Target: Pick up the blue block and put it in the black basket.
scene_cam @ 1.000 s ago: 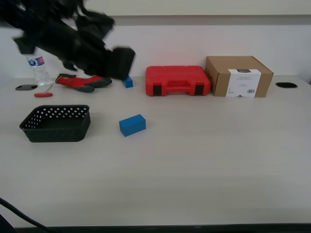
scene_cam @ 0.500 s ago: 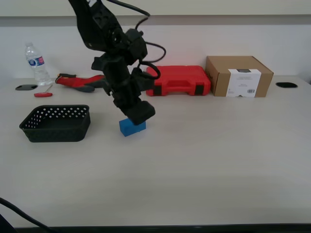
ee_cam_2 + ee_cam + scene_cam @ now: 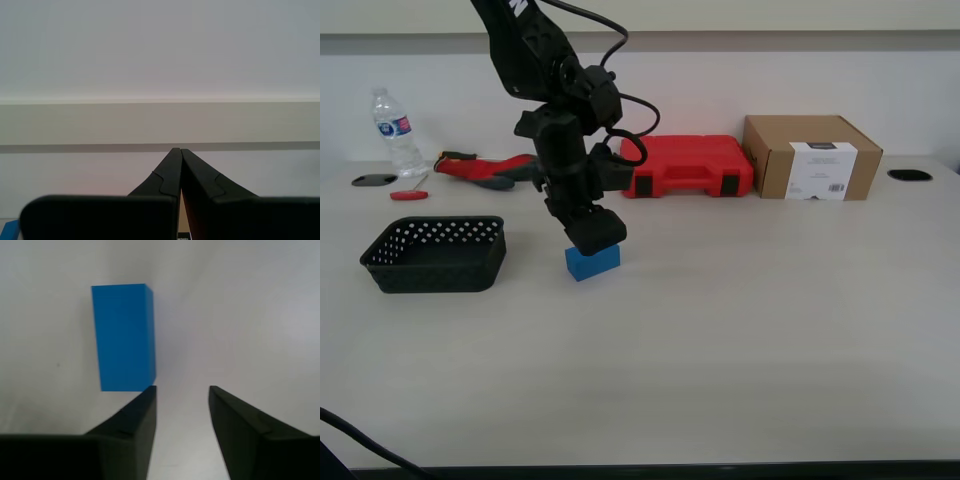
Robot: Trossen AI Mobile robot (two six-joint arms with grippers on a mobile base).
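Note:
The blue block lies on the pale table, to the exterior view's right of the black basket, which holds nothing. My first gripper hangs just above the block, pointing down. In the first wrist view the block lies on the table just beyond one fingertip, off to one side of the gap. My first gripper is open and empty. My second gripper is shut and empty, facing a plain wall; it does not show in the exterior view.
A red case and a cardboard box stand along the back. A water bottle, a red-and-black glove and a small red tool lie at the back left. Bare table lies in front.
My first arm swung from the upper left down over the blue block, then shifted slightly toward the exterior view's left. The block and basket have not moved.

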